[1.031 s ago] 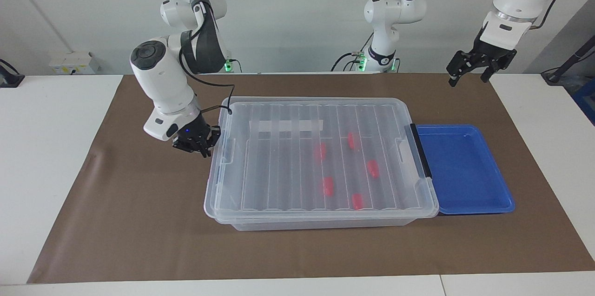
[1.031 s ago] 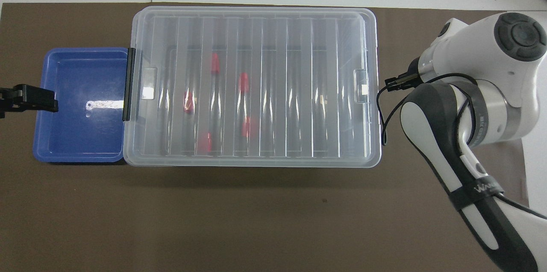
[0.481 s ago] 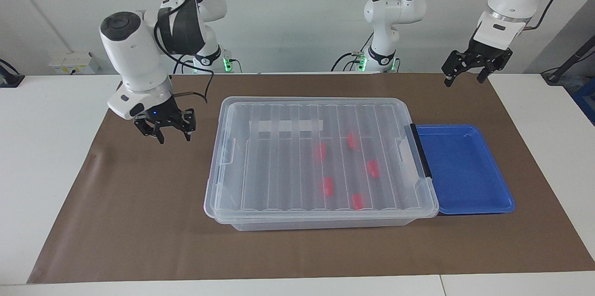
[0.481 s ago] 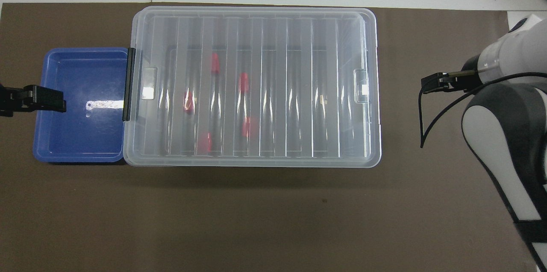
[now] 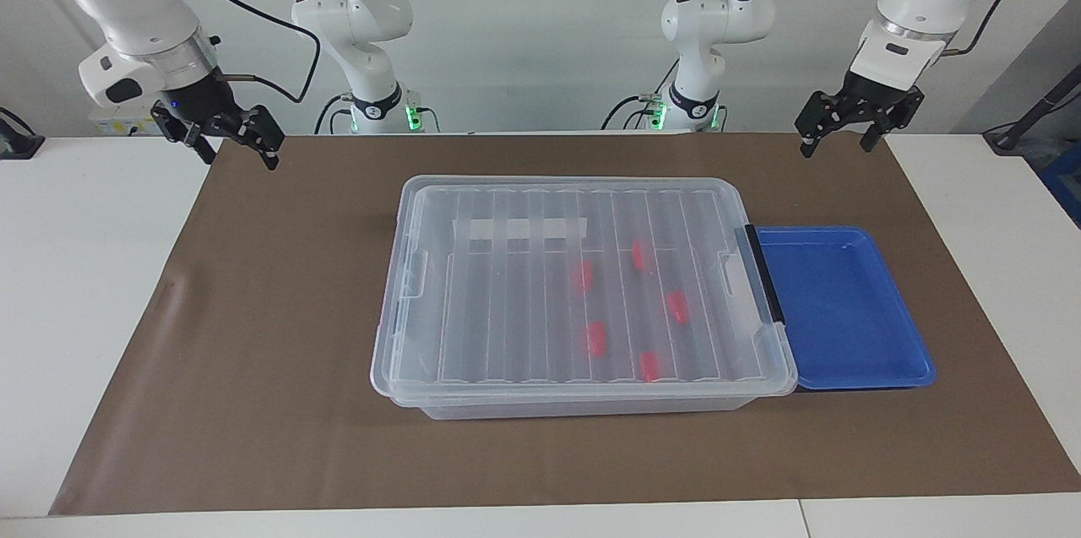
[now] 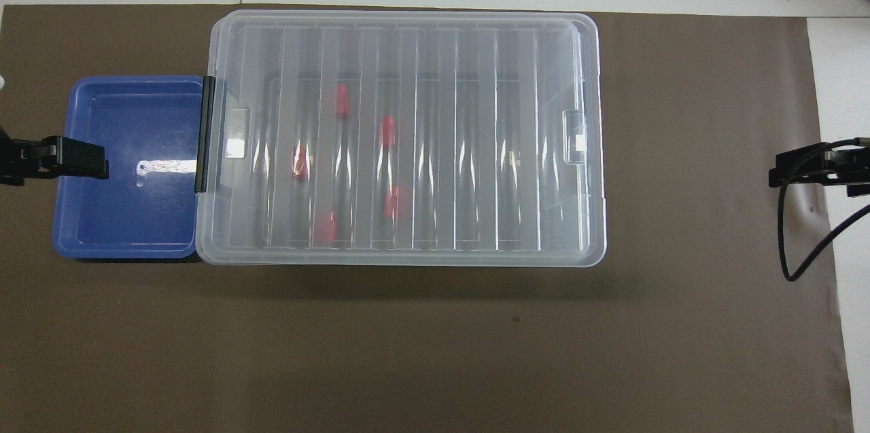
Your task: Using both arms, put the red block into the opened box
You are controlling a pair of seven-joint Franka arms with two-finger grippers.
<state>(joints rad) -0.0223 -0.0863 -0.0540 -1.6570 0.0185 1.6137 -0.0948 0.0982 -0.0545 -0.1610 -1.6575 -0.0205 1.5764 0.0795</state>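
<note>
I see the box (image 5: 583, 285) mid-mat with its ribbed clear lid (image 6: 404, 134) on. Five red blocks (image 5: 595, 339) lie inside, under the lid, toward the left arm's end. The blue tray (image 5: 844, 310) sits touching the box at that end, by the black handle (image 5: 764, 272). My left claw (image 5: 836, 131) hangs raised over the blue tray, fingers spread, grasping nothing. My right claw (image 5: 230, 141) hangs over the mat edge at its own end, also released and empty. Both are well apart from the box.
</note>
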